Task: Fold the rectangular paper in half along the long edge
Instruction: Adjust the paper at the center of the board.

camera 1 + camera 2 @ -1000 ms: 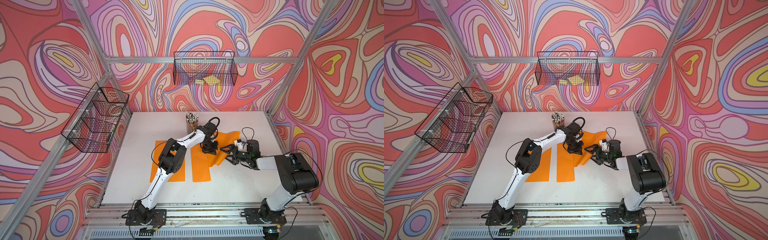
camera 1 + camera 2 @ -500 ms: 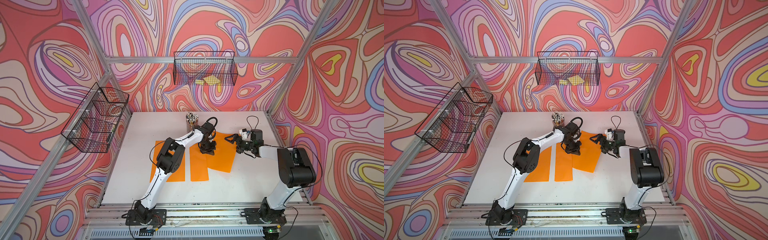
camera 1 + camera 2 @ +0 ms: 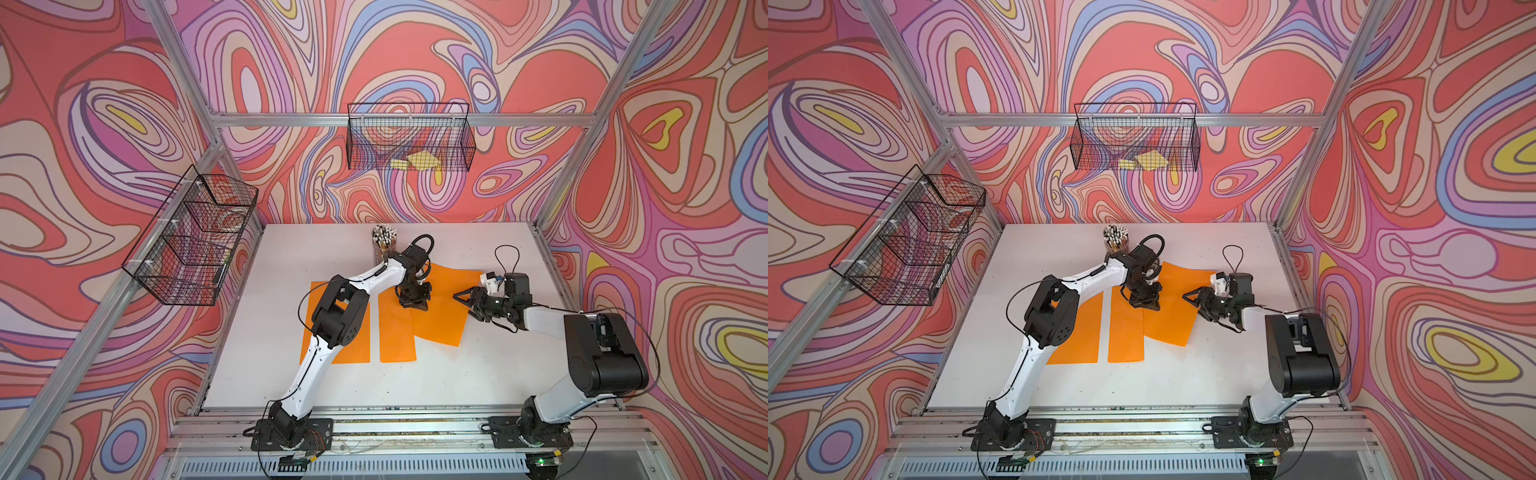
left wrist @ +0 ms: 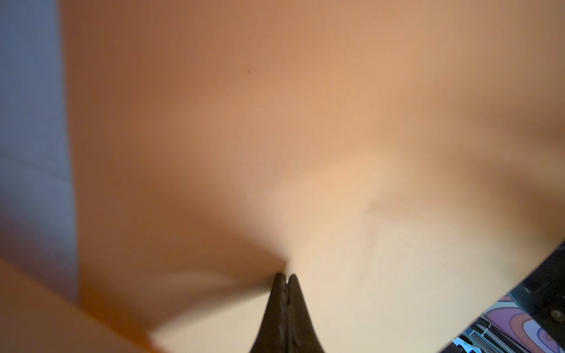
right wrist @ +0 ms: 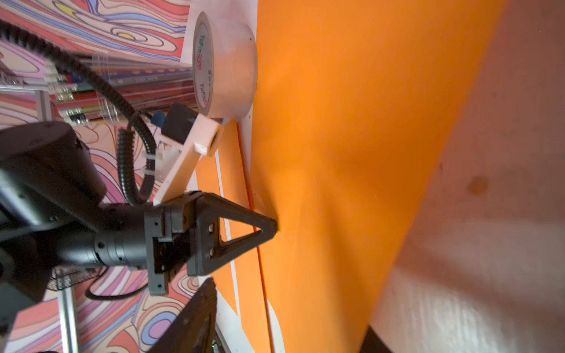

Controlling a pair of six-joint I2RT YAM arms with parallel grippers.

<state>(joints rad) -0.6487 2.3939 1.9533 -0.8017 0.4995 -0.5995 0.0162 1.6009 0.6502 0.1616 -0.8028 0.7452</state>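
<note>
While closed left claw [image 3: 417, 306] pins paper [image 3: 444, 318]; right claw [image 3: 462, 305] jaws apart

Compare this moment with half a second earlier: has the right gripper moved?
Yes. In a top view, the right gripper has come nearer the table's front edge, farther from the pencil cup.

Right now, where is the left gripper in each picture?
In a top view: left gripper near centre, tip on the orange paper.
In a top view: same spot.
Left wrist: gripper shut against the paper.
Right wrist: black triangle touching the paper.
Shared landmark: the orange paper.
</note>
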